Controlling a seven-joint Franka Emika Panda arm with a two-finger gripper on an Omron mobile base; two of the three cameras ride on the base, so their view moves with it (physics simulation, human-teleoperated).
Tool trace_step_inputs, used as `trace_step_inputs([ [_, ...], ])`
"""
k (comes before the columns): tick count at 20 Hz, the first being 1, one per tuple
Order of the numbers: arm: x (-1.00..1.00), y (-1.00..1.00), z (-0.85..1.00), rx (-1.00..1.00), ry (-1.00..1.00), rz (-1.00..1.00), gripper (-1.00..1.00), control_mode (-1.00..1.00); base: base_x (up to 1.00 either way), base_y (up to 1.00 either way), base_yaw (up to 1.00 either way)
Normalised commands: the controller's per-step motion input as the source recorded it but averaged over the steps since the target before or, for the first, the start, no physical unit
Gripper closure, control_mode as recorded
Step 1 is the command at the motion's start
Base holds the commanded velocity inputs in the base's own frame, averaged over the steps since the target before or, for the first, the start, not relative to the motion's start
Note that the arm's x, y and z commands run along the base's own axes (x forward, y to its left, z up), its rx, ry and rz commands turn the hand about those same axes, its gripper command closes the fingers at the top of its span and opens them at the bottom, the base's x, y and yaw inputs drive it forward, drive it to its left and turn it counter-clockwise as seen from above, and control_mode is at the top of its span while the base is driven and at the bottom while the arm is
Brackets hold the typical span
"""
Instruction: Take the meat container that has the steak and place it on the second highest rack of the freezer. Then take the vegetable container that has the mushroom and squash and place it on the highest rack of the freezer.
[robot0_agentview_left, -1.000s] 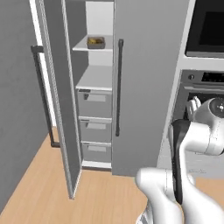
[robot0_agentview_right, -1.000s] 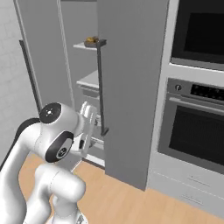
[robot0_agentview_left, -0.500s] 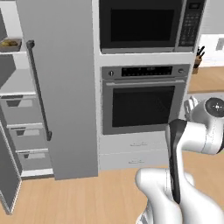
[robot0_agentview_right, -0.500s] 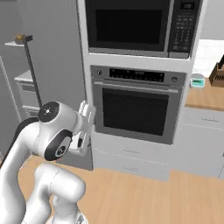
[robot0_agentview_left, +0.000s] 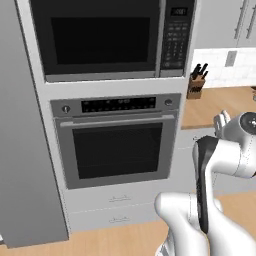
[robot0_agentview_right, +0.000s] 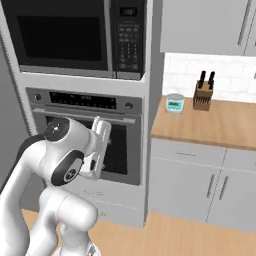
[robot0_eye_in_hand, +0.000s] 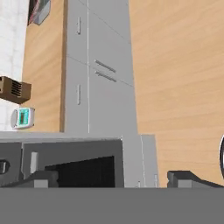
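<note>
Gripper (robot0_eye_in_hand: 111, 179) spread open, holding nothing, folded close to the robot. Straight ahead of it: oven (robot0_agentview_left: 116, 142), with counter (robot0_agentview_right: 212, 122) and knife block (robot0_agentview_right: 202, 96) off to one side. No container or freezer near it; judging by that, a pickup is still pending.

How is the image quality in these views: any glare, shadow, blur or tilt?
Left base view: flat, even light, no glare on the oven glass. Right base view: sharp; only a soft shadow under the knife block on the counter. Hand view: rolled sideways, so the floor stands at the right; coarse edges.
</note>
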Motion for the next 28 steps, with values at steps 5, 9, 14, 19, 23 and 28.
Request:
trace_step_inputs([
  [5, 0.00, 0.00, 0.00, 0.00, 0.00, 0.00, -1.00, 1.00, -0.10, -1.00, -0.24],
  [9, 0.00, 0.00, 0.00, 0.00, 0.00, 0.00, -1.00, 1.00, 0.00, -1.00, -0.15],
  [14, 0.00, 0.00, 0.00, 0.00, 0.00, 0.00, -1.00, 1.00, 0.50, -1.00, 0.04],
  [19, 0.00, 0.00, 0.00, 0.00, 0.00, 0.00, -1.00, 1.00, 0.55, -1.00, 0.13],
  [23, 0.00, 0.00, 0.00, 0.00, 0.00, 0.00, -1.00, 1.00, 0.41, -1.00, 0.19],
  [28, 0.00, 0.00, 0.00, 0.00, 0.00, 0.00, -1.00, 1.00, 0.47, -0.70, 0.24],
])
